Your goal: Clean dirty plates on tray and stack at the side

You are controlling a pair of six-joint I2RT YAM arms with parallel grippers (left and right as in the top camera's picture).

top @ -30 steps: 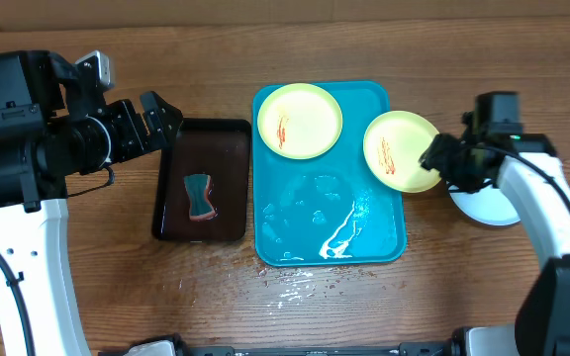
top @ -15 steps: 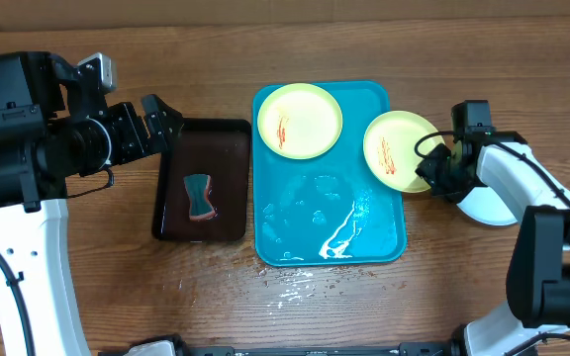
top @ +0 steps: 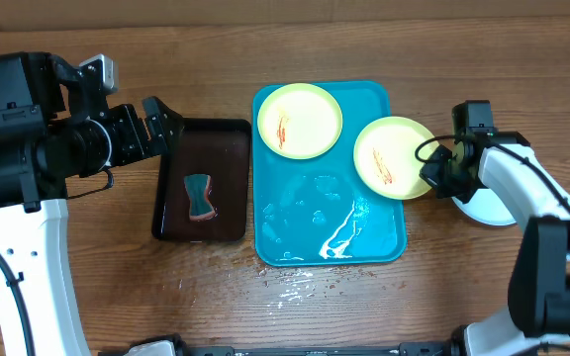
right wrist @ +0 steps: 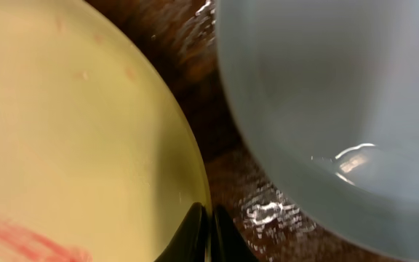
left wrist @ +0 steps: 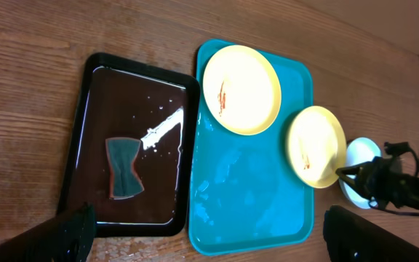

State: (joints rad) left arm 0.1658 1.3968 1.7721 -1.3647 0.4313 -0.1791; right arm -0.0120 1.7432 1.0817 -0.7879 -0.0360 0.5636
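One smeared plate [top: 392,158] is pinched by its rim in the right end effector [top: 433,170], jaws narrowed onto the edge, and it's hung half over the right rim of the tray [top: 277,188]. A second dirty plate [top: 300,121] is sat in the tray's far left corner. The left end effector [top: 164,121] is spread wide and empty, well left of the tray. With such a thin rim grip, the plate could be dropped or knocked into the white plate [top: 491,208] parked just right of the tray.
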